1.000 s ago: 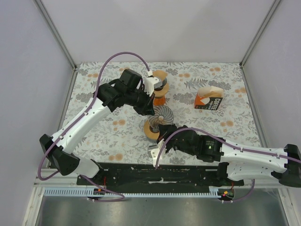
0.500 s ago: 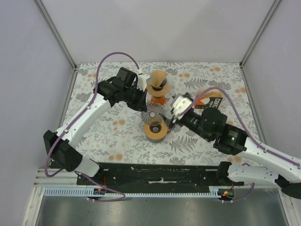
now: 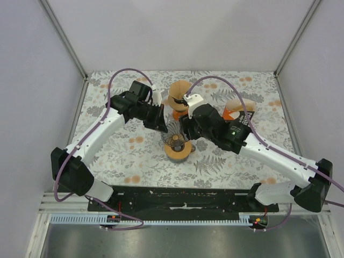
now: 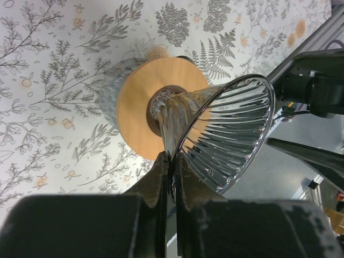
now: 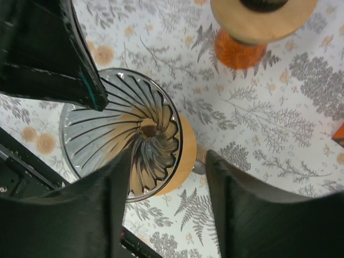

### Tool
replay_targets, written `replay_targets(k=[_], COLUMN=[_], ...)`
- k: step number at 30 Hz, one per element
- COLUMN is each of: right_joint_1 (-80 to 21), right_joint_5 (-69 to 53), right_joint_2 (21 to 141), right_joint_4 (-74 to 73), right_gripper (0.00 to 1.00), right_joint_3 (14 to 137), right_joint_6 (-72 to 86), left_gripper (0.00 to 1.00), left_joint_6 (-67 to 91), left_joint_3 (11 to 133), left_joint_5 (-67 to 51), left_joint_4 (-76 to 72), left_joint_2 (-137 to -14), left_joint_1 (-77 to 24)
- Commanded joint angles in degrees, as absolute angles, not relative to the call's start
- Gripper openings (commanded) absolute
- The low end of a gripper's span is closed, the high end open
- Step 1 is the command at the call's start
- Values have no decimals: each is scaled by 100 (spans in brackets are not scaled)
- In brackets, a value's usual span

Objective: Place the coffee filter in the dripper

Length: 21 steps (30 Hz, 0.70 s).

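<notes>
Left wrist: left end effector (image 4: pixel 171 161) pinches brittle glass dripper (image 4: pixel 226 134) rim (slippery); right end effector (image 5: pixel 169 156) spread, empty.

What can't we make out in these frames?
- Top external: where the left gripper meets the glass dripper, hidden under its own wrist.
- Right wrist: orange stand, its upper part cut off by the top edge.
- Top external: filter box print, too small, crossed by the cable.

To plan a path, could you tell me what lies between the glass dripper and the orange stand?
Only bare floral tablecloth separates the glass dripper from the orange stand; the right wrist view shows it.
</notes>
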<state>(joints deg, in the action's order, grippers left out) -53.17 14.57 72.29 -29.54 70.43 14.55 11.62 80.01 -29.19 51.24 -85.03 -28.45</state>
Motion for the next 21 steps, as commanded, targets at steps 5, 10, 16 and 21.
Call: replay_targets(k=[5,10,16,21], right_joint_1=[-5098,-5010,-4887,-4816], right_joint_5=[915,739,449,264], right_joint_2=[7681,7840,7971,8077], right_joint_4=[-3225,-3217,-3331,-3498], right_gripper=[32,14,0,0], right_joint_3=[7154,7128,7093,7163], right_joint_6=[1890,1890,1881,1846], left_gripper=[2,2,2,2], left_joint_6=[1600,1670,1889,1977], left_joint_3=[7928,7779,7471,7462], left_joint_5=[-3586,-3779,-4113,-4262], left_joint_4=[4676,4623,4500,4500], left_joint_2=[-8253,-8227,-8139,-8148], left_joint_1=[-2813,-2821,-2769,-2760])
